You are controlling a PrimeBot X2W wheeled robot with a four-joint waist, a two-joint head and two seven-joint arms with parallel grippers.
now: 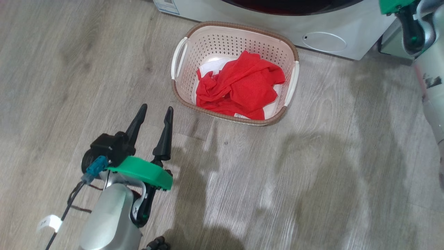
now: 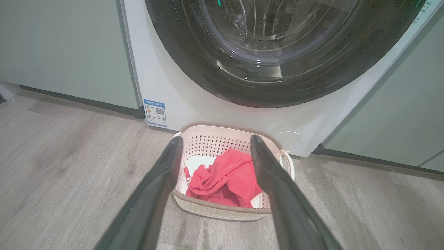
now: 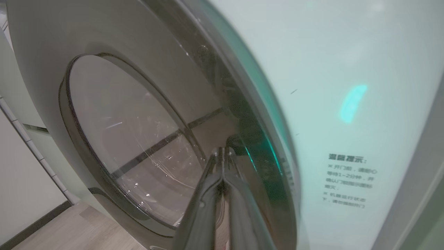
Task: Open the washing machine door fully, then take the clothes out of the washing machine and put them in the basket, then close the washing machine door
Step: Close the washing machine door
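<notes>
Nearest in, the left claw (image 1: 156,108) hangs over the wooden floor (image 1: 312,180), its two dark fingers spread wide and gripping nothing, tips pointed toward the basket (image 1: 236,120). Just beyond, the cream basket stands on the floor, right up at the far edge where the boards meet the washing machine (image 1: 350,21). The clothes (image 1: 239,86) are in it, a crumpled red heap on the basket's bottom with something white showing beside them. Behind the basket rises the machine's white front, with a blue label sticker (image 2: 155,113) low at its left corner and a small round white cover (image 1: 324,41) low on the other side. Pale green cabinets (image 2: 62,48) flank it. Higher up, the washing machine door (image 2: 194,69), glossy black frame around a clear bulging window, sits flat across the opening in the left wrist view. And there's the right claw (image 3: 222,151), fingers pressed together, holding nothing, its tip right at the door's black frame; touching or not, too close to call
</notes>
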